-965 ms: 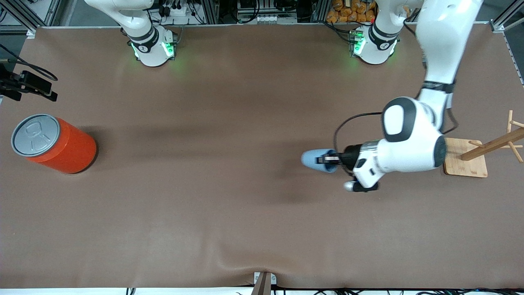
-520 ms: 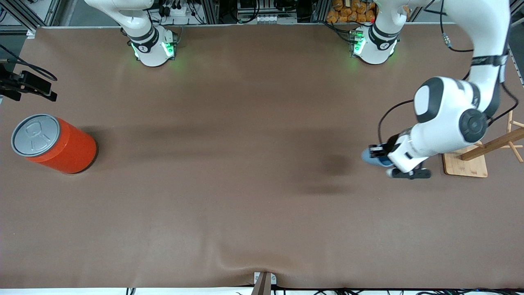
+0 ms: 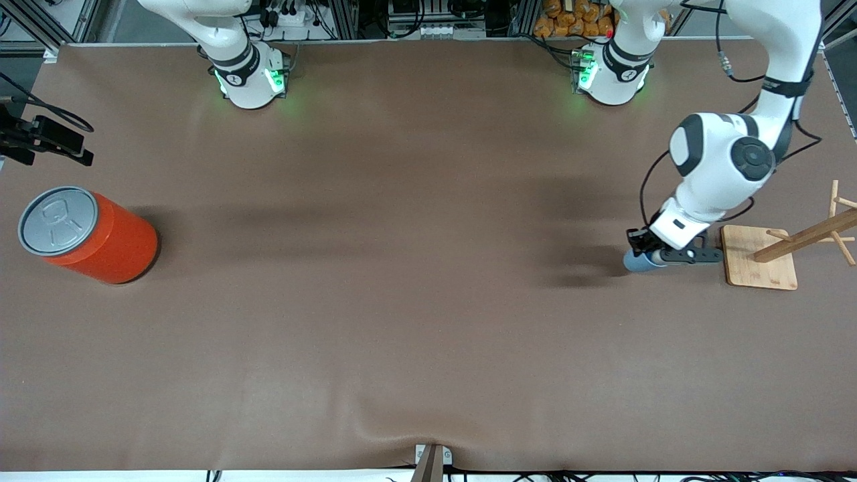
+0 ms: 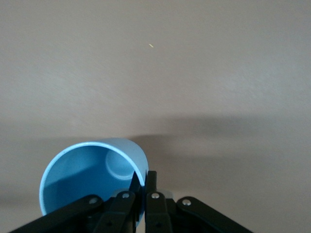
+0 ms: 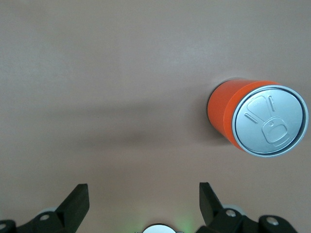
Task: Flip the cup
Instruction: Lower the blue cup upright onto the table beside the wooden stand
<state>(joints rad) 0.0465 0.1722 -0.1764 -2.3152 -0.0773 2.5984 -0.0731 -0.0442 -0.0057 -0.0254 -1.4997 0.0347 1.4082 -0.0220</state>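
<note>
L gripper (image 3: 637, 249) clenched on rim wall of the small light blue tapered plastic cup (image 3: 639, 262); wrist view shows one finger inside, one outside the wall, cup (image 4: 92, 179) mouth open toward the wrist cam, base visible deep inside. Cup sits low over, or on, the brown worktop (image 3: 402, 301) at L arm's end, just beside the square wooden base of a peg stand (image 3: 760, 258), roughly 9 o'clock of that base in front view; can't tell if cup touches the worktop. Long axis looks near upright, mouth up toward the jaws, narrow end down, so cup hangs straight below the jaws. Judgement: flip about done; what's left turns on that axis being vertical before letting go. R gripper (image 5: 141, 204) waits high over the large orange can w/ grey pull-tab lid (image 3: 87, 234) at R arm's end, jaws spread, holding nothing. L arm is the only one near the cup; can well apart.
</note>
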